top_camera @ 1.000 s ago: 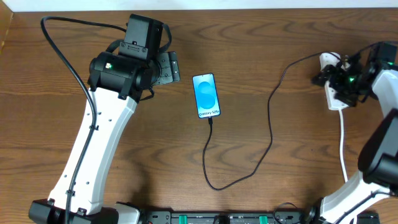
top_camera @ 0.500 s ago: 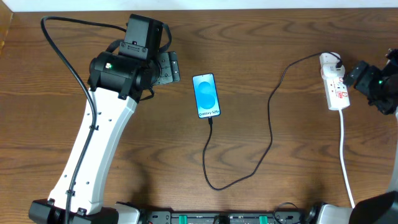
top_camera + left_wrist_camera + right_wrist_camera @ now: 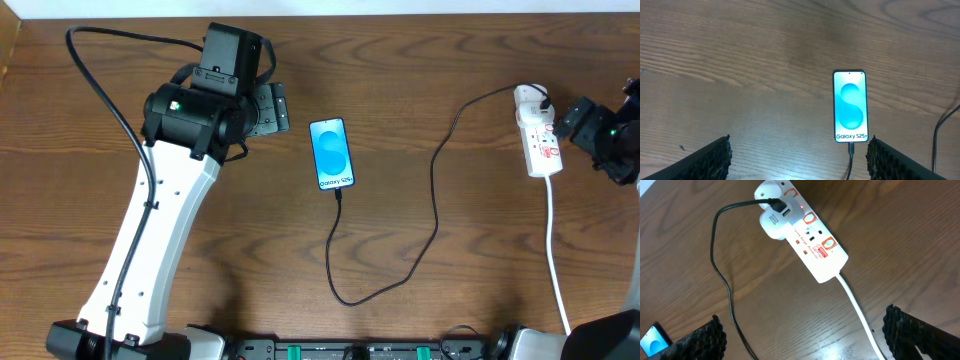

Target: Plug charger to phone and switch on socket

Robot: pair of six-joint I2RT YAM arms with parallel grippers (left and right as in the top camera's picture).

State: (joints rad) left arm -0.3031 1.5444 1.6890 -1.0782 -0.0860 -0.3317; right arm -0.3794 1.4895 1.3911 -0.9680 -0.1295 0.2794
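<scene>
The charger (image 3: 437, 200) is seen plugged into the phone (image 3: 332, 153) on the worktop (image 3: 480, 300). The socket (image 3: 802, 227) lies just ahead of the right fingers (image 3: 700, 342), which are held wide and empty, with its long axis slanted across them. Its red lamp (image 3: 801, 206) is possibly lit. The left fingers (image 3: 710, 160), also wide, are well apart from it.

Phone (image 3: 332, 154): flat, face up, mid-scene, blue screen lit, dark "Galaxy S25+" text at near end. Charger (image 3: 436, 215): thin, black, plugged into phone's near edge, looping near, then right and far into socket's far end. Socket (image 3: 537, 135): white, elongated, red markings, far right.
</scene>
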